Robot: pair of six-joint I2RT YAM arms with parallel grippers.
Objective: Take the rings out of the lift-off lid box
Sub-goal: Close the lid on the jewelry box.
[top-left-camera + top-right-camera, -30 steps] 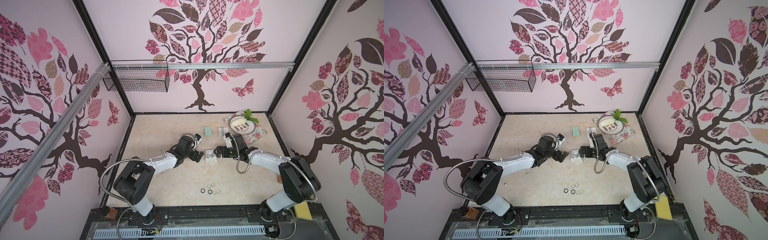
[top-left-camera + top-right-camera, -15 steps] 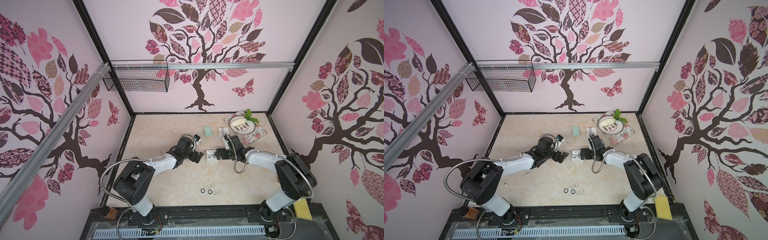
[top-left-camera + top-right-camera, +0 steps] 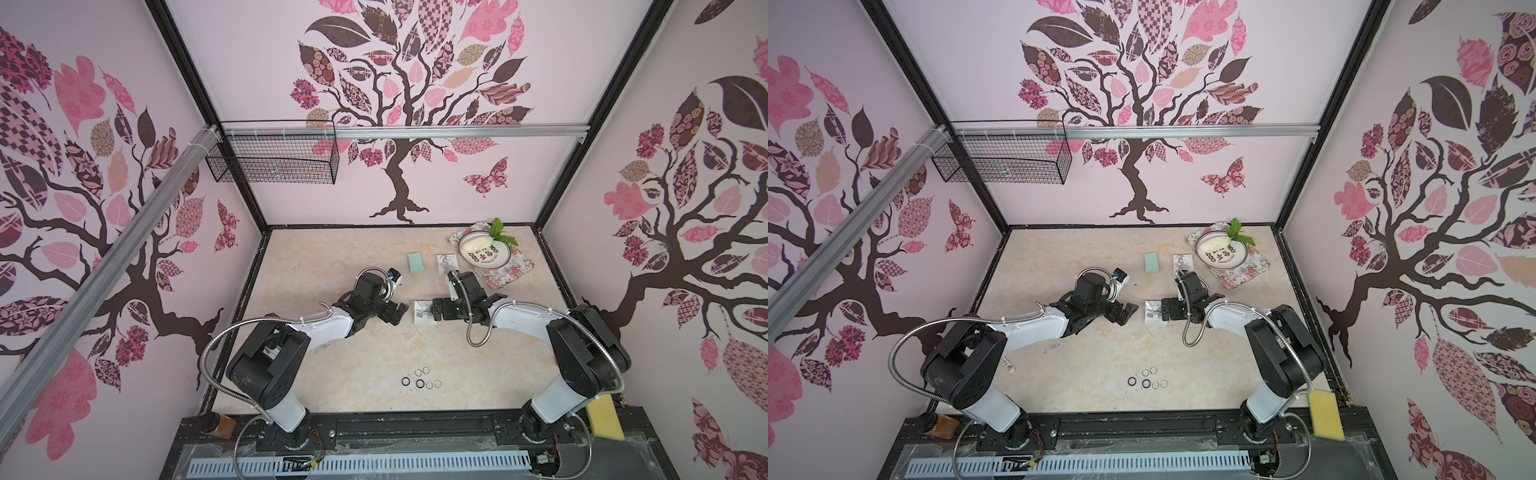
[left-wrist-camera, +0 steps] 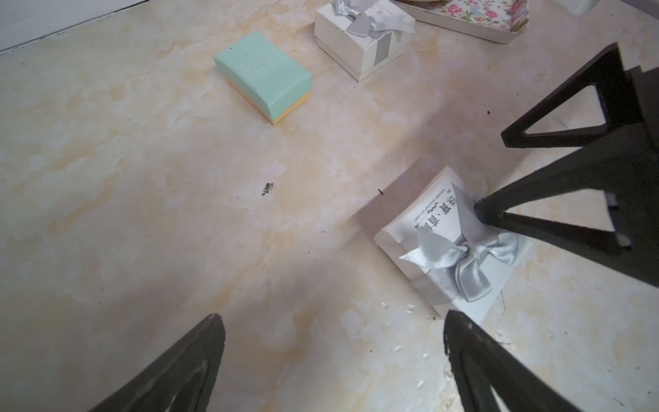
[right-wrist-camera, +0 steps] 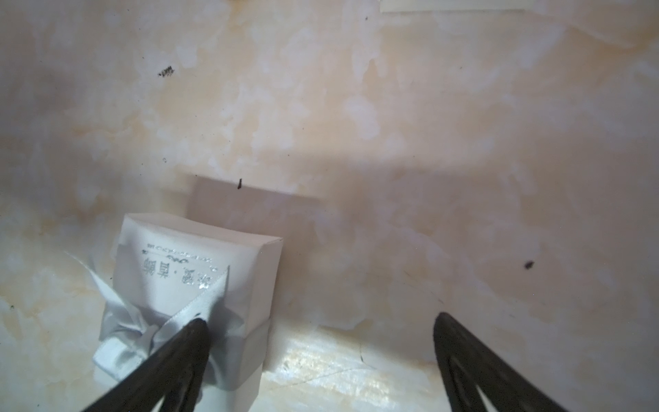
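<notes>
Pale marbled worktop (image 3: 332,266) carries a flowered tray (image 3: 511,270) at its far right corner. At its middle my left gripper (image 4: 333,315) and right gripper (image 5: 320,319) are both spread, one right finger (image 5: 192,335) touching the bowed white box (image 3: 422,311) between them. Six rings (image 3: 420,379) lie loose near the near edge.

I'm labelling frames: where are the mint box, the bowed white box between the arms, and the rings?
mint box (image 4: 262,73), left wrist view, lid top.
bowed white box (image 4: 463,257), left wrist view, bow.
rings (image 3: 420,383), a top view, central black ring.
</notes>
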